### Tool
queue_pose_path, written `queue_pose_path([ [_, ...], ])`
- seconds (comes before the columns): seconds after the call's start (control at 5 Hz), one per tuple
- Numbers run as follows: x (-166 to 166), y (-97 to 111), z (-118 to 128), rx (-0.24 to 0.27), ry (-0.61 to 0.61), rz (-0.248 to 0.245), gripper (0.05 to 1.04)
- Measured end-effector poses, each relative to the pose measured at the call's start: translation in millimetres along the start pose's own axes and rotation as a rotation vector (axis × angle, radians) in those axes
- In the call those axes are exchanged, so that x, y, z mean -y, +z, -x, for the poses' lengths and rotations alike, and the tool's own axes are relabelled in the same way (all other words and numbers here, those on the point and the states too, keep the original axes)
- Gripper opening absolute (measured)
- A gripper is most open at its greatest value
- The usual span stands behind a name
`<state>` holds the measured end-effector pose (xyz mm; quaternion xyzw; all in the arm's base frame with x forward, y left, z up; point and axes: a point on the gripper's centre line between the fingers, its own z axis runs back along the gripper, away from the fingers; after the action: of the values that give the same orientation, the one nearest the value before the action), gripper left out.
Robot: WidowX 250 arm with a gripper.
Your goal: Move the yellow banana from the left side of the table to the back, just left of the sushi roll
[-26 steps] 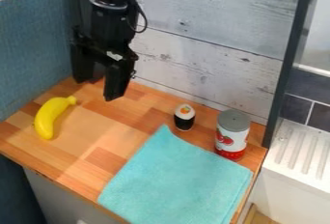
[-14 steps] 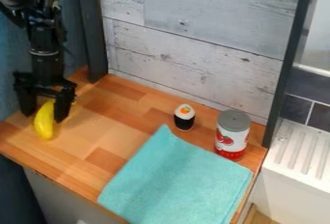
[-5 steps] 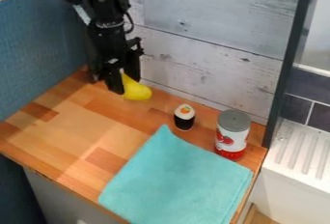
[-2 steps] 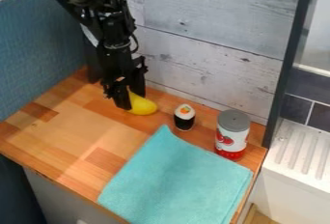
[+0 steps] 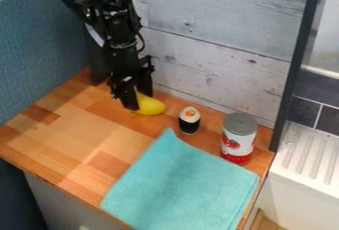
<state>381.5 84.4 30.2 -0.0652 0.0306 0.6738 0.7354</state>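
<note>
Carried from well left of the small sushi toy (image 5: 189, 122), the yellow banana (image 5: 151, 106) has moved to just beside that toy's left since the earlier frames, gripped by the black tool (image 5: 137, 103), which has travelled with it. Nearest on the wooden desk (image 5: 73, 140), a turquoise cloth (image 5: 182, 184) lies flat in front of the sushi toy, while a red-and-white can (image 5: 239, 140) with a grey top stands upright to its right. Behind the toy rises a whitish plank wall (image 5: 212, 50), with a blue-grey partition (image 5: 39, 50) well to its left.
</note>
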Motion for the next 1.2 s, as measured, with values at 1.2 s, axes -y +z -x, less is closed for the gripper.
queue_pose_path([
  [1.2, -66, 71, 31, 0.233, -0.240, -0.064, 1.003],
])
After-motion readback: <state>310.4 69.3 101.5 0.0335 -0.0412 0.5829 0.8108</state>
